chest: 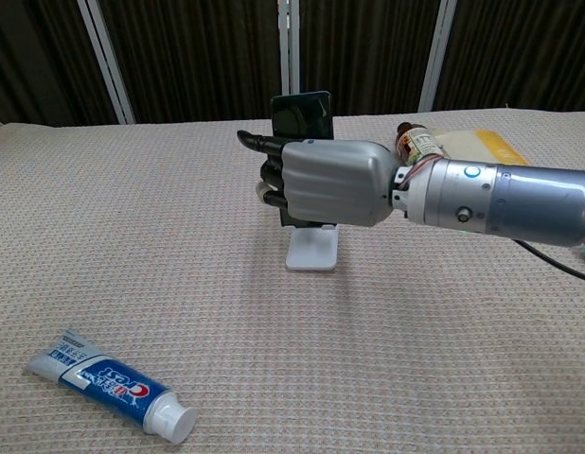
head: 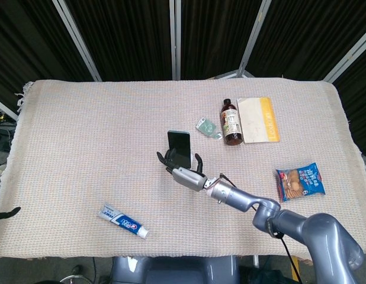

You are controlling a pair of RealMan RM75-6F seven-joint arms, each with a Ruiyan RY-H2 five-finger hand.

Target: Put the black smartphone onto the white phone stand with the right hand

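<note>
Black smartphone (chest: pixel 301 117) upright on the white phone stand (chest: pixel 311 252), mid-table. Right hand (chest: pixel 321 184) just in front, fingers (chest: pixel 260 144) loosened and spread; contact with the phone impossible to tell. Left hand at the far left edge.

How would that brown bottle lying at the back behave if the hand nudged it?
The brown bottle lies on its side and looks round, so it would probably roll rather than tip. The woven cloth under it may slow that. It seems rigid; whether it is glass, I cannot tell.
</note>
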